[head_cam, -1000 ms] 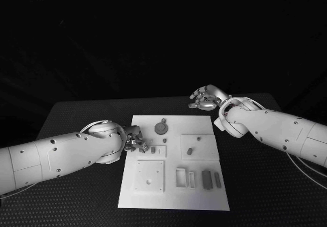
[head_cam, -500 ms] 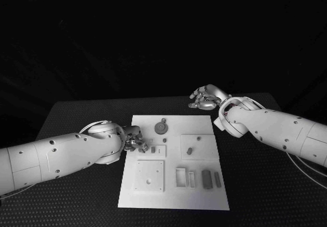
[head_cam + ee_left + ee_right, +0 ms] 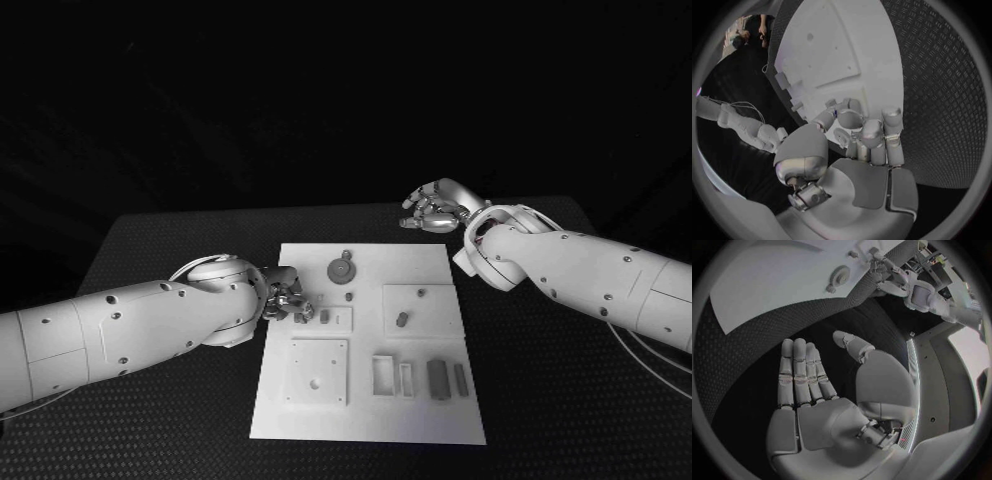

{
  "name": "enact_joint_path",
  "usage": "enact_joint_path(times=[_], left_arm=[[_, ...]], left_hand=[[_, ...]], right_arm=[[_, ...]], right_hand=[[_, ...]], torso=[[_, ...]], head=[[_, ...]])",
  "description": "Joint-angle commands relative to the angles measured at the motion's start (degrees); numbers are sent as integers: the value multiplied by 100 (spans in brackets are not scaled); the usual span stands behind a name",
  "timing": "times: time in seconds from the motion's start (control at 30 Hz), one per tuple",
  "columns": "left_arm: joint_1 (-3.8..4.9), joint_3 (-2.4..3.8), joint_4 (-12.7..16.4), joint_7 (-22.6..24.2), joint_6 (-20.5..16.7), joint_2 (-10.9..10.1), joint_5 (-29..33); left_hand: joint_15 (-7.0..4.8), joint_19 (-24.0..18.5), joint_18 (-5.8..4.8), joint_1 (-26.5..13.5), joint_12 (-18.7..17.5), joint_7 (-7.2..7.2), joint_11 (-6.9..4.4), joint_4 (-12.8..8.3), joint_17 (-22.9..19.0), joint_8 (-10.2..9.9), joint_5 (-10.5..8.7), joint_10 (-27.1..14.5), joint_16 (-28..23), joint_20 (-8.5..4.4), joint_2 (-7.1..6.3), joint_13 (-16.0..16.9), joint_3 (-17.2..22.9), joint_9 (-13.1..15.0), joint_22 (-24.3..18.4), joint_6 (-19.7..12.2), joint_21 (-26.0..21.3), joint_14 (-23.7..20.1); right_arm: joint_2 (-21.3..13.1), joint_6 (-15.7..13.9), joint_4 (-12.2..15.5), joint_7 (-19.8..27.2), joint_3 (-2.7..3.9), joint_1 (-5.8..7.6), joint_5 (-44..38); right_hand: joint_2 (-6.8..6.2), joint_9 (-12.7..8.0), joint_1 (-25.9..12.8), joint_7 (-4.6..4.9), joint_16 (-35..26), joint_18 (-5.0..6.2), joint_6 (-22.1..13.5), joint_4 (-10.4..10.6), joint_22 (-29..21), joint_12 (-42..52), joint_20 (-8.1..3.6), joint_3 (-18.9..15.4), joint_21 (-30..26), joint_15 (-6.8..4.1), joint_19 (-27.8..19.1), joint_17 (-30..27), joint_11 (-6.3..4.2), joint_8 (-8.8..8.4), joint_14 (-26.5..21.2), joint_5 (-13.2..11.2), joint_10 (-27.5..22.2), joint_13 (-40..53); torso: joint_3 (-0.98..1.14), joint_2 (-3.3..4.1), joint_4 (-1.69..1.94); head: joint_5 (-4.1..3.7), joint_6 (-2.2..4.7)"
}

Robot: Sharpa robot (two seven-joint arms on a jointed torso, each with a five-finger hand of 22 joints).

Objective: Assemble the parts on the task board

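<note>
The white task board [image 3: 368, 400] lies in the middle of the table. At its left edge my left hand [image 3: 286, 298] has its fingers curled round a small grey part [image 3: 304, 318]; the left wrist view shows the fingertips [image 3: 848, 120] closed together over the board [image 3: 842, 55]. My right hand [image 3: 433, 208] hovers over the black table past the board's far right corner. Its fingers [image 3: 801, 377] lie straight with the thumb apart and hold nothing. A round gear-like part [image 3: 340, 268] sits near the board's far edge.
A raised square plate [image 3: 418, 308] carries two small pegs. Nearer me lie a square plate with a hole [image 3: 317, 372], a rectangular frame [image 3: 382, 375] and several short bars [image 3: 437, 380]. Black textured table [image 3: 173, 250] surrounds the board.
The left hand's fingers have stayed still at the board's left edge. The right hand has stayed where it was.
</note>
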Motion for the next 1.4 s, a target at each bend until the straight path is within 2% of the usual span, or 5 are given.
enact_joint_path(times=[0.03,0.57,0.9,1.2,1.4], left_arm=[[-109,-84,-18,-171,516,18,178],[-109,-84,-87,-169,466,49,136],[-108,-84,-134,-151,241,53,136],[-108,-84,-196,-153,215,69,117],[-108,-84,-231,-149,200,81,97]], left_hand=[[-17,10,52,-101,37,-465,-120,-234,-10,21,-12,-106,-9,-405,1,8,839,-9,68,740,6,5],[-26,14,63,-143,41,-452,-104,-139,-37,7,-233,-121,-39,-416,-29,-13,865,-17,57,716,-12,4],[-81,-21,71,-50,-108,-395,-37,437,-183,-109,-1777,-136,-199,-435,-683,-145,814,-45,41,619,-84,-13],[-77,-37,64,28,-152,-387,-26,619,-220,-143,-2344,-121,-222,-438,-821,-174,779,-39,46,619,-110,-8],[-76,-37,63,22,-159,-389,-26,845,-234,-157,-2980,-116,-217,-444,-985,-177,739,-24,51,626,-126,-8]], right_arm=[[0,61,3,49,2,-2,-17],[-3,70,6,47,2,-2,-17],[-7,69,9,46,2,-2,-18],[-8,70,13,44,2,-2,-20],[-3,71,11,46,2,-3,-20]], right_hand=[[19,-9,-20,86,21,93,-37,2,133,35,18,-34,-36,15,14,-10,4,37,-40,24,-47,-6],[19,-10,-19,86,22,93,-38,1,134,38,18,-35,-38,15,14,-12,4,38,-41,26,-47,-11],[17,-11,-22,86,23,92,-39,2,134,39,19,-37,-40,15,14,-13,4,38,-42,27,-49,-14],[17,-12,-22,87,22,92,-40,2,134,41,19,-37,-41,16,13,-15,5,38,-43,29,-50,-17],[17,-13,-23,87,22,92,-41,3,134,41,20,-38,-42,16,13,-15,5,38,-44,30,-51,-19]], torso=[[0,-3,-3],[-4,2,0],[-2,3,0],[1,3,-2],[0,3,0]], head=[[5,-5],[-10,13],[-20,20],[-22,20],[-28,20]])
